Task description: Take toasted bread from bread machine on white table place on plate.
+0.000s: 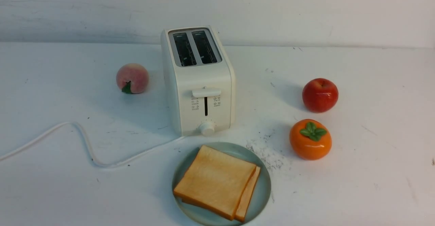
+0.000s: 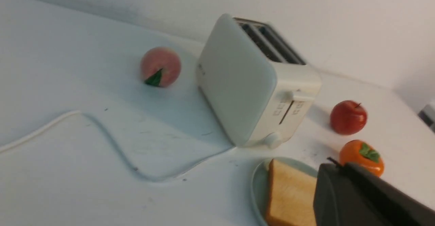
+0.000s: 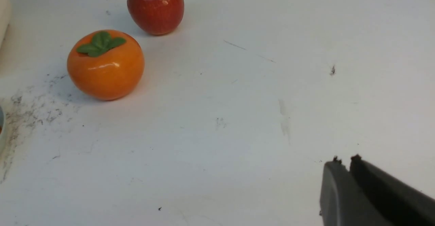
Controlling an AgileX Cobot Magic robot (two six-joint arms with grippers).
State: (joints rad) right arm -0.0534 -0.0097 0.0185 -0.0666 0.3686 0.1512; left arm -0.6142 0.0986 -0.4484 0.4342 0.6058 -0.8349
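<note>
While no brand name is readable, the toaster (image 1: 198,81) shows only small icons. Both toast slices (image 1: 216,181) lie stacked on the plate (image 1: 263,192) before it. Left claw (image 2: 334,164) is closed empty; right claw (image 3: 345,160) is nearly closed, empty.

I note a peach (image 1: 132,78) on the left side; on the right, a red apple (image 1: 320,94) behind an orange persimmon (image 1: 310,139), close together, not touching.
</note>
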